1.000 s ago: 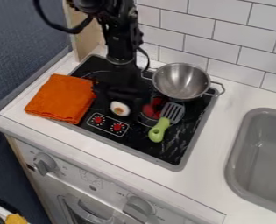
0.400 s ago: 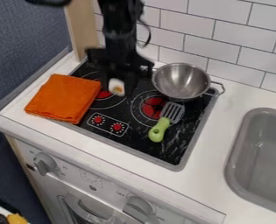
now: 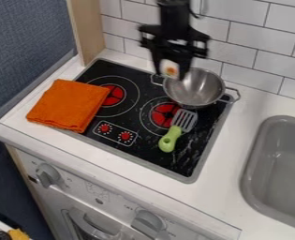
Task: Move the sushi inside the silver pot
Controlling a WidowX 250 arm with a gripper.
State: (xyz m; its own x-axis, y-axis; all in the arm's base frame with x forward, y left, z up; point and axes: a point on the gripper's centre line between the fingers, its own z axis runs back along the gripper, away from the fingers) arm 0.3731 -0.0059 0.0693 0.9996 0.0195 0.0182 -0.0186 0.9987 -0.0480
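Over the left part of the silver pot (image 3: 202, 86), as the camera sees it, hangs the black gripper (image 3: 171, 71), with the sushi (image 3: 169, 69) held between its fingers. They are parted by about the width of the piece and closed on its sides, one to the left of it and one to the right. The sushi shows a white outside and an orange centre, and its lower end pokes out near the tips. Whether it is above the rim or just outside it, I cannot tell for sure

By its look it is a toy piece: light, probably firm or only slightly yielding, and unlikely to crumble as real rice would. Its smooth, rounded sides could let it twist or slip if the grip were loose, so a hold across the middle, gentle but snug, should suit it best; squeezing harder would gain little. So light a load should hardly trouble the arm

The pot seems thin, hard metal with a slick, sloping wall, and a knock from the fingers could shift it on the stove (image 3: 174, 161). Carrying the piece a little further over the bowl, then lowering it well inside before opening, should keep it from bouncing off the rim
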